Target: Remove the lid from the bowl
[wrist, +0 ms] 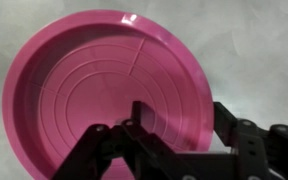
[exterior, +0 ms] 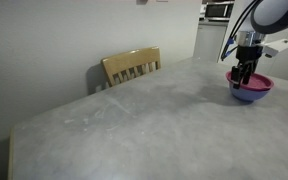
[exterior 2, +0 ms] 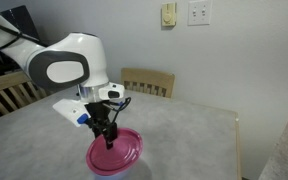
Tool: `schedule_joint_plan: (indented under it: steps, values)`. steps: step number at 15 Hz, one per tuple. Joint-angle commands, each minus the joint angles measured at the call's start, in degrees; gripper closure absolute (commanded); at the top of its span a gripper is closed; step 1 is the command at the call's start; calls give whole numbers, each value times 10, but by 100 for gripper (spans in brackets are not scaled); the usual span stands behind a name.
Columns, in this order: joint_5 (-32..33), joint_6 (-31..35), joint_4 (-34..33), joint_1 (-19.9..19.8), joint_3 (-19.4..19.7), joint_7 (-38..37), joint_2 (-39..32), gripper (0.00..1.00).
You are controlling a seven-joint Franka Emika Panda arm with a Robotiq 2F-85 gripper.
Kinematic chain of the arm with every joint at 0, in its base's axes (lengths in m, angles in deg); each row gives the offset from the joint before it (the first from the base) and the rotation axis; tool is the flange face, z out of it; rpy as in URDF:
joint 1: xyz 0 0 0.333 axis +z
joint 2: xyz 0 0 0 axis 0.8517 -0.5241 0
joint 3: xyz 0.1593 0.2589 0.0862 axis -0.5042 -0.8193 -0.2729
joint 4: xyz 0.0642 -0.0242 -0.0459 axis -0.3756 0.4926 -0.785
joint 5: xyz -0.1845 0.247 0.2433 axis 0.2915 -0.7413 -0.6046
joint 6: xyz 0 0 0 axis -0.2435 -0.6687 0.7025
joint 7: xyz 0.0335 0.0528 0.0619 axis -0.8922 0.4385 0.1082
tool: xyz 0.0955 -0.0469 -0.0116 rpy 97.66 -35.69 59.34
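The magenta-pink lid [exterior: 252,83] lies on the light-blue bowl [exterior: 248,97] near the table's far right side. The lid also shows in an exterior view [exterior 2: 119,153] and fills the wrist view [wrist: 94,90], where the bowl is hidden under it. My gripper [exterior: 244,74] [exterior 2: 107,141] is down at the lid's edge. In the wrist view my gripper [wrist: 184,118] is open. One finger is over the lid's top and the other is just outside its rim, so the jaws straddle the rim.
The bowl stands on a grey marbled table [exterior: 134,120] [exterior 2: 189,130]. A wooden chair [exterior: 132,66] [exterior 2: 149,80] is at the table's far edge, and another chair [exterior 2: 9,90] stands to one side. A wall with light switches [exterior 2: 199,12] is behind.
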Motion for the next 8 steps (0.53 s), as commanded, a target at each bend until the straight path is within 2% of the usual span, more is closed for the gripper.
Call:
schedule_joint_plan:
  steps: [1, 2, 4, 6, 7, 8]
  values:
    - [-3, -1, -11, -9, -8, 4, -6, 36]
    - [-2, 0, -11, -8, -7, 2, -6, 35]
    - [0, -1, -12, -7, -6, 1, -5, 38]
    - [1, -1, -13, -7, -6, 1, -6, 62]
    - [1, -2, -13, -7, -6, 1, -5, 63]
    - [1, -1, -13, -7, -6, 2, -5, 70]
